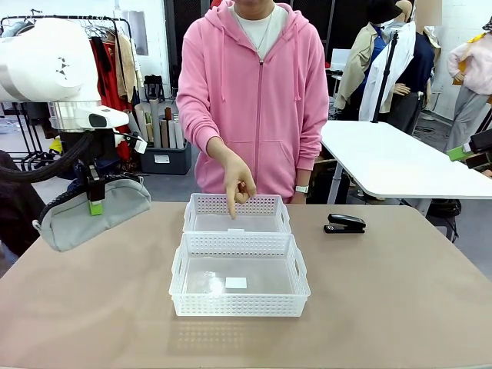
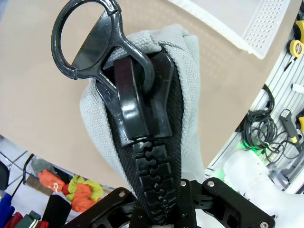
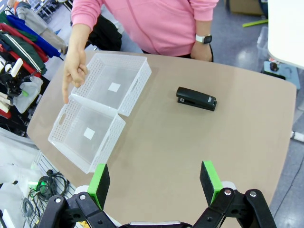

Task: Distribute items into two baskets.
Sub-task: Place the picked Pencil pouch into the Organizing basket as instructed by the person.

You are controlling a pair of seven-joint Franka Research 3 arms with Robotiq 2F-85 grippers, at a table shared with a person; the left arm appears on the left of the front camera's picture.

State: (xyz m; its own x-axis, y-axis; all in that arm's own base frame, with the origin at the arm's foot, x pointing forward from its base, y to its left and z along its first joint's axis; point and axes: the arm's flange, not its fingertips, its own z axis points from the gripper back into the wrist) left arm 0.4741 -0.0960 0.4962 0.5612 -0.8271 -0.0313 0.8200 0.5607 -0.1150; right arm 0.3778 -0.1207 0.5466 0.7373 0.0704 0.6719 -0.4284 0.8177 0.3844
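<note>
My left gripper (image 1: 94,201) is shut on the black zipper of the grey fabric pouch (image 1: 92,211), which hangs above the table's left edge, well left of the baskets. In the left wrist view the pouch (image 2: 190,95) hangs from my gripper (image 2: 164,192) with a black ring clip on top. The nearer white basket (image 1: 240,304) stands mid-table, and the farther basket (image 1: 237,204) touches its far side. A person's hand (image 1: 238,184) points a finger down into the farther basket. The black stapler (image 1: 344,223) lies right of the baskets. My right gripper (image 3: 156,178) is open, high above the table.
Both baskets (image 3: 102,107) hold nothing but a small white label each. The stapler (image 3: 196,98) has bare tabletop all around it. The person stands at the far edge behind the baskets. A white table (image 1: 400,161) stands beyond at the right.
</note>
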